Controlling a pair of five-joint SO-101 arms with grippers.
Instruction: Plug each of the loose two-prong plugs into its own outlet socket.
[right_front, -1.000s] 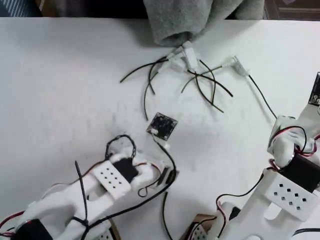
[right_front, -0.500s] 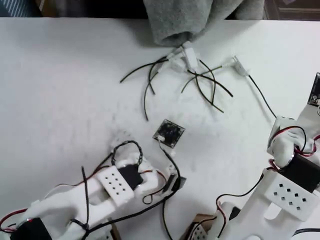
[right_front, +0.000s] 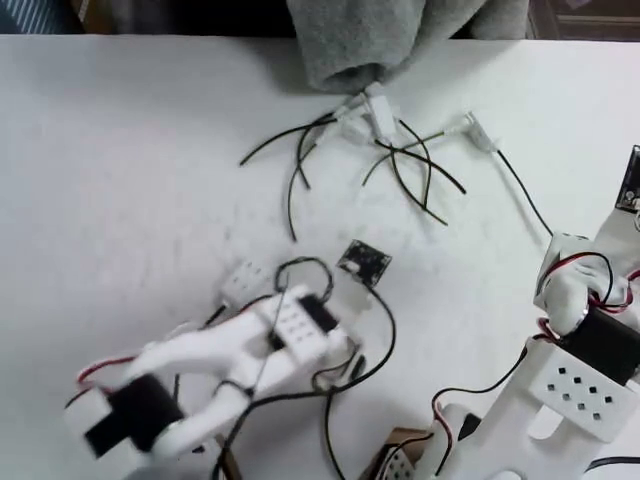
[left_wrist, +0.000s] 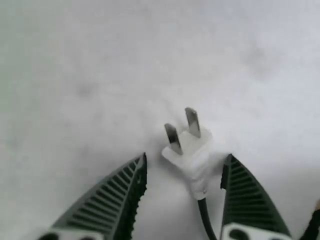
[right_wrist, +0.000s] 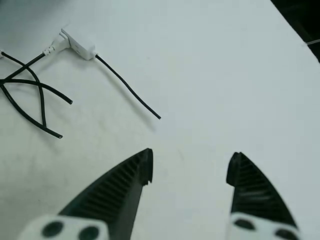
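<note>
Down at the left gripper (left_wrist: 186, 157): pincer spread wide, its ribbed fingers (left_wrist: 120, 195) low over the white table (left_wrist: 75, 75), gripping nothing.
Two-prong plug (left_wrist: 192, 150): white, lying on the table between those fingers, nearer one of them; prongs point away from the wrist, black cord runs back under it.
Right gripper (right_wrist: 191, 155): pincer open, nothing in it, over bare tabletop.
White connector (right_wrist: 77, 44): well ahead of the right gripper, on a black cord.
Loose cords (right_front: 400, 170): tangled near the far edge, a second white piece (right_front: 375, 112) among them.
Grey cloth (right_front: 350, 40): draped over the far edge.
</note>
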